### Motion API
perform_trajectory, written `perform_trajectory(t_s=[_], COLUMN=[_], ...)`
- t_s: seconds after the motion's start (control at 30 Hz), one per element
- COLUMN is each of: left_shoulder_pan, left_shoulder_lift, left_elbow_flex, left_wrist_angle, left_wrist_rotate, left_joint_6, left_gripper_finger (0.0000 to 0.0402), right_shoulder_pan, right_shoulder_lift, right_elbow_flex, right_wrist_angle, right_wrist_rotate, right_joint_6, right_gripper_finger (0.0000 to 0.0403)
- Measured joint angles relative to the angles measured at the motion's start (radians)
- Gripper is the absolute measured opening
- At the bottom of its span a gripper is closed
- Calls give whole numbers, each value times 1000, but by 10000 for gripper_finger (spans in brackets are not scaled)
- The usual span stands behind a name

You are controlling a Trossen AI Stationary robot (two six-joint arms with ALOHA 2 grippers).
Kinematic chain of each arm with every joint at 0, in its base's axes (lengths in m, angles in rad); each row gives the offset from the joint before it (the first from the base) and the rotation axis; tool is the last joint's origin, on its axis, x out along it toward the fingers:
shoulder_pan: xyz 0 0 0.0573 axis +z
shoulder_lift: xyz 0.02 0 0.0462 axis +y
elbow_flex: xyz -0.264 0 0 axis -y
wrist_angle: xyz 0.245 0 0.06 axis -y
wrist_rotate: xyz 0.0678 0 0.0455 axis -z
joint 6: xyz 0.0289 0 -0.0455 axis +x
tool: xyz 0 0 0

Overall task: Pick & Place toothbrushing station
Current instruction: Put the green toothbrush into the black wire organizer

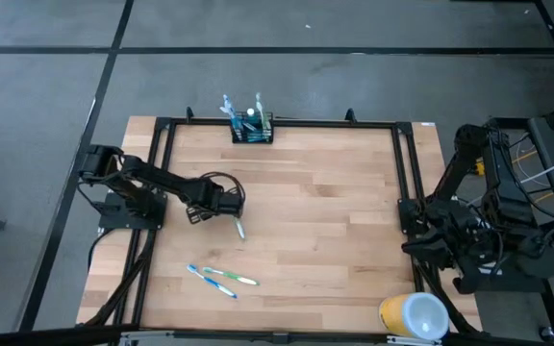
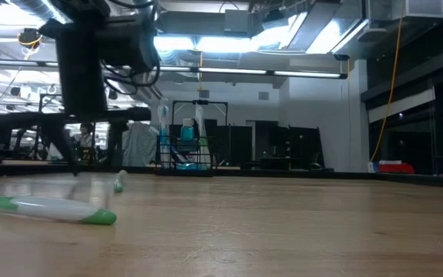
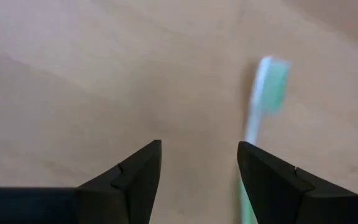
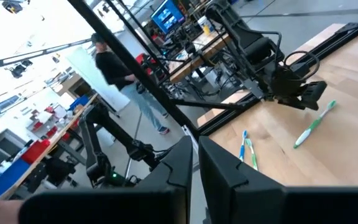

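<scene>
The toothbrushing station, a small black wire-mesh caddy [image 1: 253, 128], stands at the table's far edge with toothbrushes upright in it; it also shows in the low view [image 2: 187, 146]. My left gripper [image 1: 231, 210] hovers open over the table's left middle. A green-and-white toothbrush [image 3: 263, 99] lies on the wood just outside one finger [image 3: 272, 180], not between the fingers; it also shows in the high view [image 1: 239, 228]. My right gripper [image 4: 194, 162] is shut and empty, off the table's right edge.
A blue toothbrush [image 1: 210, 281] and a green one [image 1: 231, 277] lie near the table's front left. A round yellow-and-white cup [image 1: 414, 315] lies at the front right corner. A black frame [image 1: 277, 123] rims the table. A person [image 4: 114, 62] stands in the room beyond.
</scene>
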Motion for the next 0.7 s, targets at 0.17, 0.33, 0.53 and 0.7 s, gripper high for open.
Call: perform_trajectory(t_s=[0.17,0.33,0.53,0.7], left_shoulder_pan=[42,115,192,222], left_shoulder_lift=[15,34,57,83], left_elbow_flex=[0,0,1,5], left_wrist_angle=[53,168,178,189], left_wrist_rotate=[-28,-55,-29,0], left_joint_6=[47,150,252,303], left_gripper_finger=[207,207,207,202], right_shoulder_pan=[0,0,0,0], right_shoulder_lift=[11,11,12,16], right_elbow_flex=[0,0,0,0], right_wrist_angle=[8,9,32,37], right_wrist_rotate=[12,28,28,28], right_joint_6=[0,1,1,4], right_gripper_finger=[32,32,32,32])
